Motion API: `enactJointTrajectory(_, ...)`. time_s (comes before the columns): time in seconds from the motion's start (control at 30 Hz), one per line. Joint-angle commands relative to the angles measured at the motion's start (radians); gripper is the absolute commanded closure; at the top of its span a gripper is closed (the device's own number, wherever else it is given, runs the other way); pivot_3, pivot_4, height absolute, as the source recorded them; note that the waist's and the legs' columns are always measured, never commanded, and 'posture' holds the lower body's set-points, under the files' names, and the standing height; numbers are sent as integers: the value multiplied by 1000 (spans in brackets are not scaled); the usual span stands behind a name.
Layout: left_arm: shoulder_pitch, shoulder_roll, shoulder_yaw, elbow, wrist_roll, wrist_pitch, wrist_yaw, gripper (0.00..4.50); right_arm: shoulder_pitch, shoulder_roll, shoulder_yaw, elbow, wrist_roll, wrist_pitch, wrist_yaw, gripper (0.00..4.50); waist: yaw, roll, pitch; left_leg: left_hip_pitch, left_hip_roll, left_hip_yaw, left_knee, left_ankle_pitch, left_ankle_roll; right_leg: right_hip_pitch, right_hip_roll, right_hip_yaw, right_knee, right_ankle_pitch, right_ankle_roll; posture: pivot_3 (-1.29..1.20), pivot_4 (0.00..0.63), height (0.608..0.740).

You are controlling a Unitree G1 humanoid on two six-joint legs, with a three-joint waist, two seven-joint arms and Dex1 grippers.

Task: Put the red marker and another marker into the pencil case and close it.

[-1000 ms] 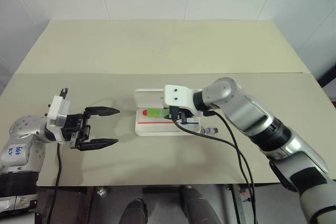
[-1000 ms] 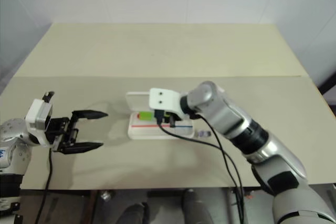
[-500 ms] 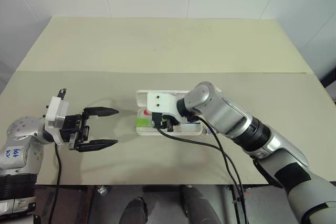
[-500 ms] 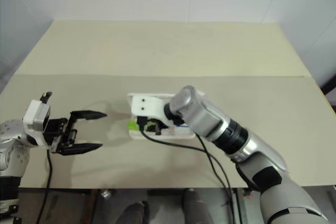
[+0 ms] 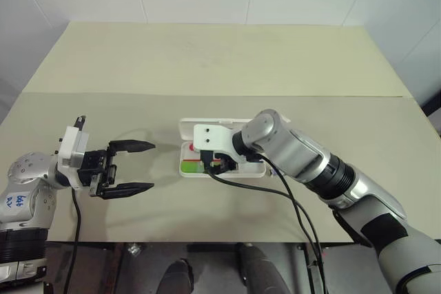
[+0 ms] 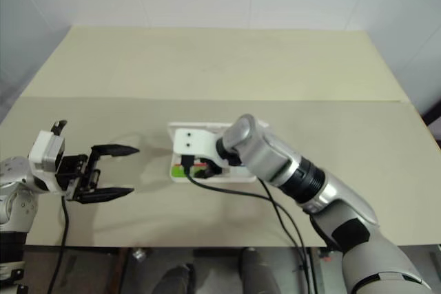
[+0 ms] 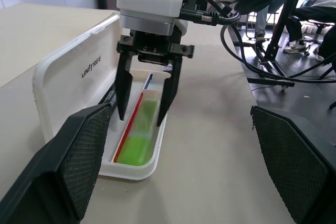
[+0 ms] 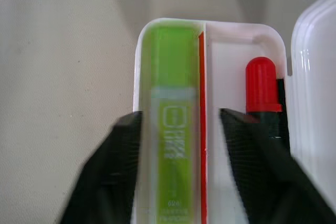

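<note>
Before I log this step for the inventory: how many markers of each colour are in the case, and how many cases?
Red marker: 1
Green highlighter: 1
Pencil case: 1
Total: 3

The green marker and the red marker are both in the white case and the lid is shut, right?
Not quite. Both the green marker and the red marker lie in the pencil case, but its lid is open, standing up, as the left wrist view shows.

Bright, even overhead light; soft shadows on table [image 5: 207, 67]. Green marker [image 8: 170, 129] motion-blurred in both wrist views; near pincer fingers [image 8: 105, 182] defocused.
</note>
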Motion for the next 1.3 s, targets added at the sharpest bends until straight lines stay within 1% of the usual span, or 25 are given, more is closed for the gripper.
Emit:
enactJointTrajectory(0.03,-2,3,35,-25,-25,-5,0,0,-20,-9,-1,-64,6,25,13,566,0,0,0,0,0,0,0,0,0,0,0,0,0,0,0,0,150,740)
enactJointTrajectory(0.07,-3,2,34,-23,-24,-6,-1,0,-18,-11,-1,-76,8,35,13,140,0,0,0,0,0,0,0,0,0,0,0,0,0,0,0,0,150,740)
enactJointTrajectory(0.1,-4,1,33,-22,-24,-7,-1,0,-15,-14,-3,-94,13,49,14,19,0,0,0,0,0,0,0,0,0,0,0,0,0,0,0,0,150,740)
enactJointTrajectory(0.27,-16,-14,18,-25,-28,-6,-2,0,10,-45,-46,-188,54,138,7,19,5,0,0,0,0,0,0,0,0,0,0,-1,0,0,0,0,150,740)
enactJointTrajectory(0.37,-24,-29,7,-35,-32,2,-5,0,49,-96,-90,-292,116,262,6,19,17,0,0,0,0,-1,0,0,0,0,0,-1,0,0,0,0,150,740)
enactJointTrajectory(0.43,-32,-39,-4,-36,-31,6,-9,0,82,-116,-149,-365,168,403,-15,19,25,0,0,0,0,-1,0,0,0,0,0,-2,0,0,0,0,150,740)
enactJointTrajectory(0.57,-54,-54,-20,-16,-25,6,-22,0,135,-137,-266,-478,233,594,-90,19,31,0,0,-1,0,-1,1,0,0,0,0,-2,0,0,-1,0,150,740)
enactJointTrajectory(0.6,-66,-61,-30,-6,-21,6,-27,0,148,-148,-309,-502,250,619,-100,19,31,0,0,-1,0,-1,1,0,0,0,0,-2,0,0,-1,0,150,740)
enactJointTrajectory(0.7,-100,-77,-52,26,-12,1,-45,0,169,-197,-386,-546,298,647,-118,19,40,0,0,-1,-1,-1,1,1,1,1,0,-2,1,0,-1,0,150,740)
enactJointTrajectory(0.77,-120,-85,-66,42,-9,-3,-53,0,184,-248,-417,-567,333,640,-119,19,45,0,0,0,-1,0,2,1,1,1,0,-2,1,0,-1,0,150,740)
enactJointTrajectory(0.9,-157,-99,-90,74,-8,-9,-75,0,271,-516,-408,-596,369,473,-53,19,57,0,0,-1,-1,0,1,1,1,1,0,-3,-1,0,-1,0,150,740)
enactJointTrajectory(0.97,-164,-101,-96,81,-8,-11,-80,0,295,-586,-398,-583,372,406,-42,19,57,0,0,-1,-1,1,1,1,1,1,0,-3,-2,1,-1,0,150,740)
enactJointTrajectory(1.03,-173,-104,-101,89,-11,-13,-90,0,326,-660,-380,-551,353,309,-15,19,54,0,0,-1,-1,1,1,1,2,1,0,-2,-2,1,-1,0,150,740)
enactJointTrajectory(1.07,-179,-109,-109,89,-13,-12,-97,0,344,-700,-360,-515,321,234,0,19,53,0,0,-1,-1,1,1,1,2,1,1,-2,-2,1,-1,0,150,740)
enactJointTrajectory(1.1,-183,-112,-114,89,-15,-11,-101,0,356,-726,-345,-489,298,180,10,19,53,0,0,-1,-1,2,1,1,2,1,1,-2,-2,1,-1,0,150,740)
enactJointTrajectory(1.17,-188,-117,-126,87,-19,-9,-107,0,365,-741,-327,-444,274,101,26,19,51,0,0,0,-1,2,2,1,2,1,1,-2,-1,1,-1,0,150,740)
enactJointTrajectory(1.3,-187,-144,-168,40,-25,5,-100,0,323,-679,-263,-306,204,-60,59,19,51,0,0,0,0,3,4,1,2,2,2,-1,0,1,-1,0,150,740)
